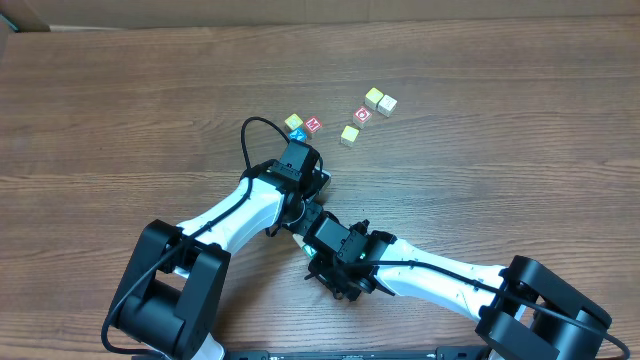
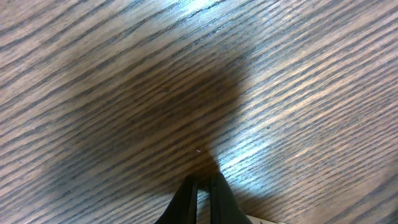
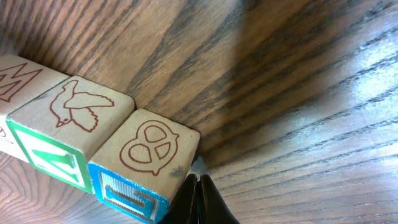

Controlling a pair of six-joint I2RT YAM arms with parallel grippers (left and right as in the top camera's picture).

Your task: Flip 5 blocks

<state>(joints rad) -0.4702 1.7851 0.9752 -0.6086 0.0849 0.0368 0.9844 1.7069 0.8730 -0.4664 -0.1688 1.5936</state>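
Note:
Several small wooden blocks lie scattered on the table in the overhead view: a blue one, a red-framed one, a yellow-green one, another red one and a pale pair. The right wrist view shows a row of three blocks touching: a pretzel block with a blue side, a bird block with a green side, and an M block. My right gripper is shut and empty, its tips at the pretzel block's near corner. My left gripper is shut over bare wood.
Both arms meet near the table's middle front, the left wrist just below the blue block and the right wrist under it. The wooden table stretches wide on all sides.

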